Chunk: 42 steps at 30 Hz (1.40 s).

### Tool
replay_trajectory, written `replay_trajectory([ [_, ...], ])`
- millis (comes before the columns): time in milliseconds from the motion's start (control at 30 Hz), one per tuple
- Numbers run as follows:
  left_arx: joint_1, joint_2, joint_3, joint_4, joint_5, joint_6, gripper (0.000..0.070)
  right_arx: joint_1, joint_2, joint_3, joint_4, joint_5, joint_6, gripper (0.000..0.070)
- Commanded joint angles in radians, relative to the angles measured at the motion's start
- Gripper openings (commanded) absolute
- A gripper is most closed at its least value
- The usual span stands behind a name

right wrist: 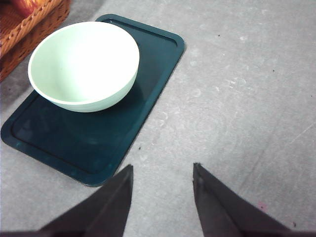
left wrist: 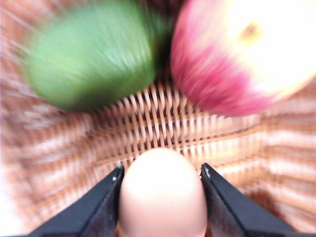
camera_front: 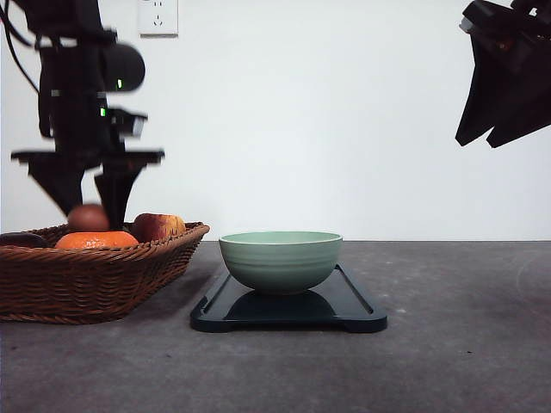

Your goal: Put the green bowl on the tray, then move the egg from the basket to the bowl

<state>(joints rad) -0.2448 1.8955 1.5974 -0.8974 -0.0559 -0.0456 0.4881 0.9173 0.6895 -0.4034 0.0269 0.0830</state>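
Dark grey surface [camera_front: 448,344] up front. Tray [camera_front: 344,311] on it, green bowl [camera_front: 281,260] sitting on tray. Basket [camera_front: 86,280] just left, holding orange fruit [camera_front: 96,240] and apple [camera_front: 157,226]. Left gripper [camera_front: 88,206] fingers clamp egg [left wrist: 163,197] above basket. Right gripper [right wrist: 163,173] raised, fingers apart. White wall [camera_front: 344,129] behind, socket [camera_front: 157,16] high up.

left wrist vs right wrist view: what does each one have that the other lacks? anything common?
Left wrist view: the left hand shut on the egg, above the basket's weave, with a green fruit and an apple, all blurred. Right wrist view: the right hand open with nothing in it, above the grey table; the green bowl sits on the tray. Shared: the basket, in the right wrist view just a corner.
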Motion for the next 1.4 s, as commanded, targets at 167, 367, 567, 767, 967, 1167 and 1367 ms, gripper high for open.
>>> replay_trajectory([
  [167,-0.032,-0.081,0.086,0.012,0.053,-0.001,0.0189,0.006,0.009,0.003,0.006,0.001,-0.005,0.0237],
  [367,-0.103,-0.105,0.092,0.077,0.137,-0.004,0.0189,0.006,0.009,0.003,0.006,0.001,-0.005,0.0237],
  [567,-0.208,-0.094,0.092,0.162,0.143,0.001,0.0189,0.006,0.009,0.003,0.006,0.002,-0.005,0.0237],
  [767,-0.297,-0.074,0.092,0.246,0.126,0.011,0.0189,0.006,0.009,0.003,0.006,0.001,-0.005,0.0237],
  [967,-0.34,-0.001,0.092,0.27,0.123,0.016,0.0189,0.006,0.009,0.003,0.006,0.001,-0.005,0.0237],
  [1167,-0.358,0.087,0.092,0.279,0.123,0.016,0.0188,0.006,0.009,0.003,-0.002,0.001,-0.005,0.0237],
  [1367,-0.375,0.16,0.092,0.297,0.123,0.015,0.0188,0.006,0.009,0.003,-0.009,0.001,-0.005,0.0237],
])
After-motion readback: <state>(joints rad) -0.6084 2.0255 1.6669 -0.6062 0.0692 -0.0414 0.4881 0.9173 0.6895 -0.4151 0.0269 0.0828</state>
